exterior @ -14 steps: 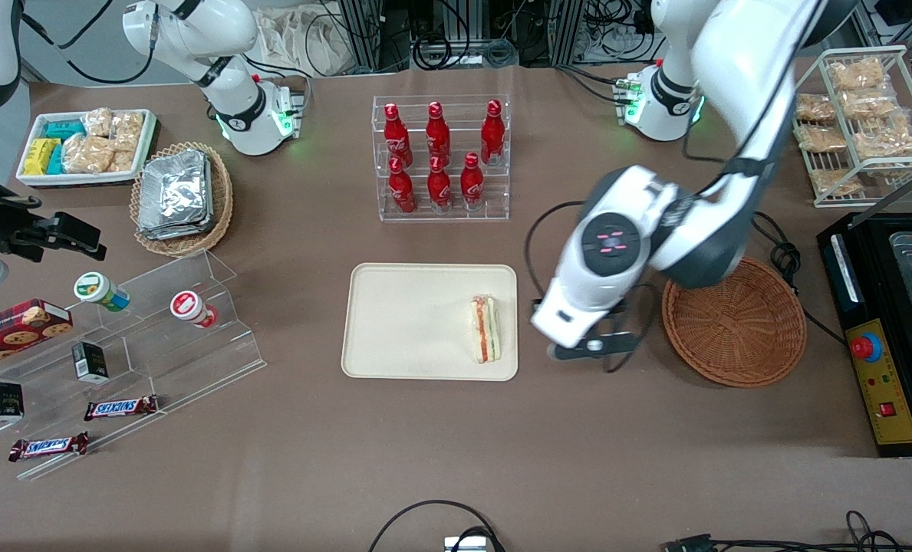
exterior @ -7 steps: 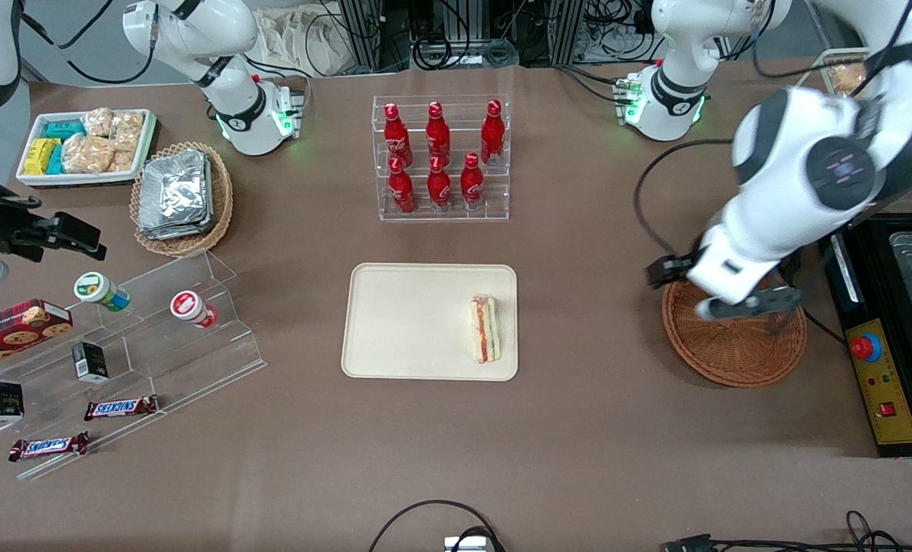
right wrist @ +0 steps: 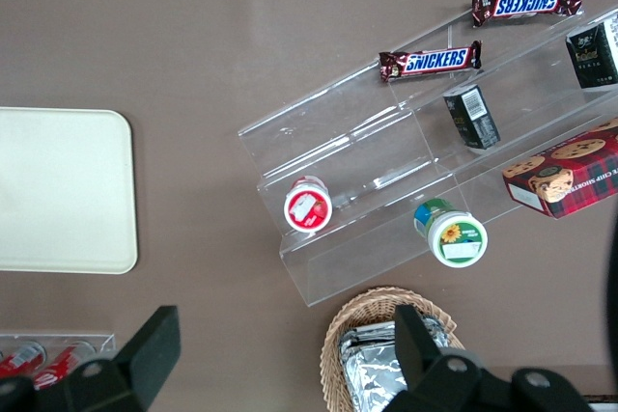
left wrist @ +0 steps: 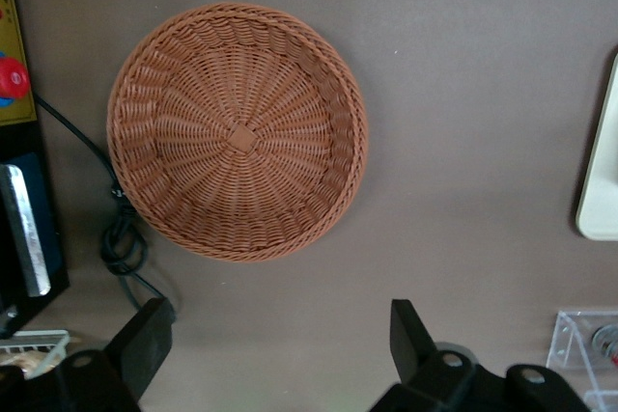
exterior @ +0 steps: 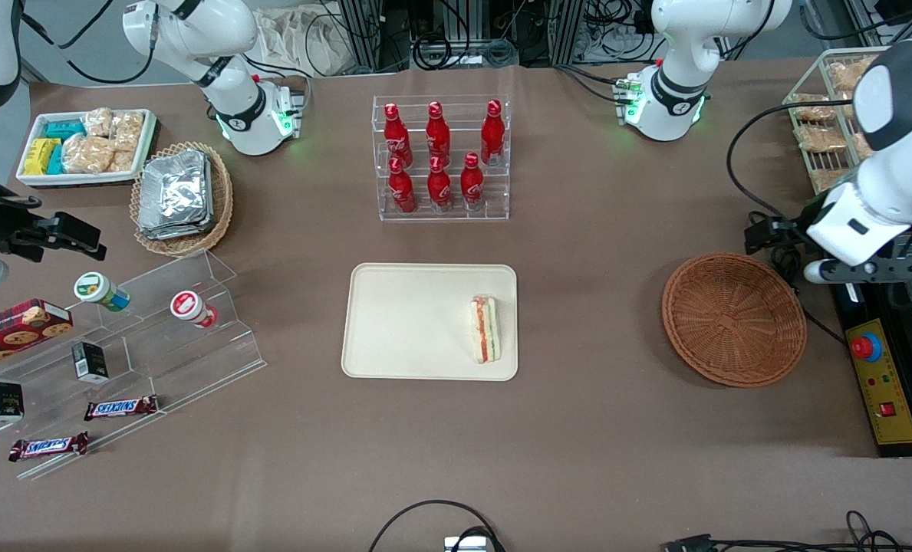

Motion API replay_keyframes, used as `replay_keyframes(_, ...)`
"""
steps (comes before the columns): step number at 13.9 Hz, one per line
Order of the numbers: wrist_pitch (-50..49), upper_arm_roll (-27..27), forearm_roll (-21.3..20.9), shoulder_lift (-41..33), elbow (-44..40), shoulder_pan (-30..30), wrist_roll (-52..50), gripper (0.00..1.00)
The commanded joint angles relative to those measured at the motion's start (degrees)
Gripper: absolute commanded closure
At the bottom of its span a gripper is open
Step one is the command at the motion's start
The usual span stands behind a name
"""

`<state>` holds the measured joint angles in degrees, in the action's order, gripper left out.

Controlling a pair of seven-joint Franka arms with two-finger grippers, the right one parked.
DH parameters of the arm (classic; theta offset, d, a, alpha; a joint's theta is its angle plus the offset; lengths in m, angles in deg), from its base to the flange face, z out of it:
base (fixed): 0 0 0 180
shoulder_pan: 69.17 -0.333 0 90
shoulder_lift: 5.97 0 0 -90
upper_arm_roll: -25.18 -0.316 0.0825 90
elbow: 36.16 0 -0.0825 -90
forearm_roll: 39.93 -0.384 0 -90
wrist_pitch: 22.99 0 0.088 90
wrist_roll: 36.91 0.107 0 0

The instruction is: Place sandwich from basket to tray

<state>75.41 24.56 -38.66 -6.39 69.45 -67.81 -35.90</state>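
Observation:
The sandwich [exterior: 485, 330], a pale wedge with orange and green layers, lies on the cream tray [exterior: 409, 322] near the tray edge that faces the basket. The reddish-brown wicker basket [exterior: 733, 318] holds nothing; it also shows in the left wrist view [left wrist: 237, 129]. My left gripper [exterior: 858, 270] hangs high above bare tabletop beside the black machine at the working arm's end of the table, past the basket's rim. In the left wrist view the gripper [left wrist: 275, 344] is open and holds nothing.
A clear rack of red bottles [exterior: 440, 157] stands farther from the front camera than the tray. A black machine with a red button [exterior: 866, 346] lies beside the basket. A wire rack of bagged snacks [exterior: 824, 123] stands above it. Cables [exterior: 778, 230] lie near the basket.
My left gripper has swung away from the tray's edge, over the basket, and now hangs past it above the bare table. The sandwich has stayed on the tray.

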Motion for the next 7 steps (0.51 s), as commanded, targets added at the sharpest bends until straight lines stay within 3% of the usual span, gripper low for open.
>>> replay_keyframes(1,-2.0,-1.6,-0.6,0.3,-1.7,0.6,5.3,0.00)
replay_keyframes(3,-2.7,-1.6,-3.0,1.5,-3.9,0.6,6.0,0.00)
replay_keyframes(7,-7.5,-1.3,-2.8,6.2,-11.2,0.7,5.3,0.00)
